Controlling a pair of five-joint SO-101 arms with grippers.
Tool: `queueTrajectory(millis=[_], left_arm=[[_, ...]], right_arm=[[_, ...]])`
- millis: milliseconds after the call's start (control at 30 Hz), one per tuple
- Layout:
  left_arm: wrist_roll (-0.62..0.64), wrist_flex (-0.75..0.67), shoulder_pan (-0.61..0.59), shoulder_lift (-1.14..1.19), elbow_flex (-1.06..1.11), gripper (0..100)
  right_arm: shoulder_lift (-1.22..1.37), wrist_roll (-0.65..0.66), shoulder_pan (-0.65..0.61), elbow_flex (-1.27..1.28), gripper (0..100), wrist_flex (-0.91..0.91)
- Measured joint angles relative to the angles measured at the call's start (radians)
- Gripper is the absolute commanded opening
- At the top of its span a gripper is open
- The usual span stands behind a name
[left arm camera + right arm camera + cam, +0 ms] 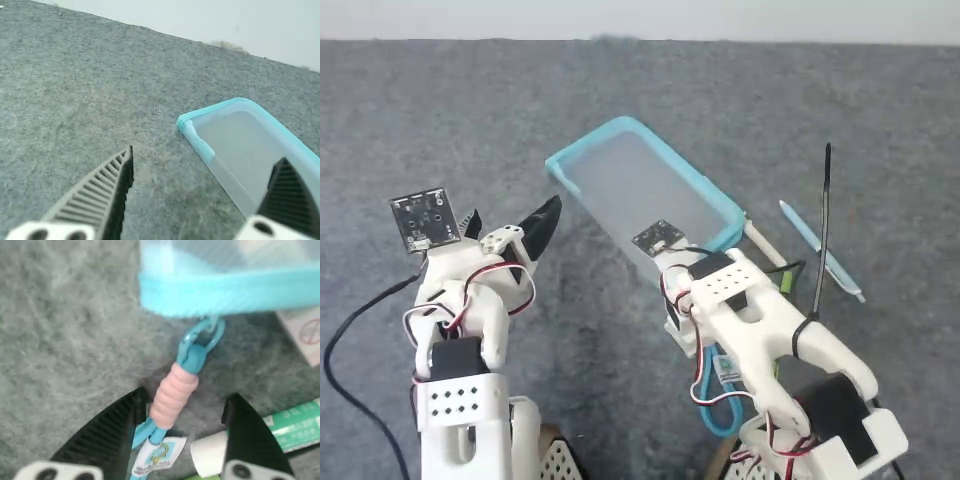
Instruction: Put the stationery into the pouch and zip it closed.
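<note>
The translucent pouch (640,190) with teal trim lies at the table's middle, its end seen in the left wrist view (245,145). My left gripper (510,218) hovers open just left of it, nothing between its fingers (112,192). My right arm is at the pouch's near corner. In the right wrist view the right gripper (187,395) is open, its jaws on either side of the pink zipper pull (175,392) that hangs from the teal trim (225,290). A blue-and-white pen (820,250) lies right of the pouch.
A blue cord (705,395) with a small tag (155,452) trails from the zipper pull toward the arm's base. A green-and-white marker (280,432) lies beside the right finger. Grey felt (470,110) covers the table, with open room at the left and back.
</note>
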Motion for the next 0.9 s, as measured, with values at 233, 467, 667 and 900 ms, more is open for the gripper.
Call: queueTrajectory(millis=[233,467,667,900], left_arm=[[0.0,0.0,0.0,0.0,0.0,40],[0.0,0.0,0.0,0.0,0.0,40],[-0.044,0.002,0.0,0.0,0.0,40],[-0.147,0.21,0.144,0.0,-0.074,40]], right_arm=[[0.0,-0.014,0.009,0.0,0.5,-0.032],[0.0,0.058,0.009,0.0,0.7,-0.035],[-0.061,0.094,0.097,-0.006,0.7,0.0],[-0.477,0.186,0.158,-0.094,0.6,0.118]])
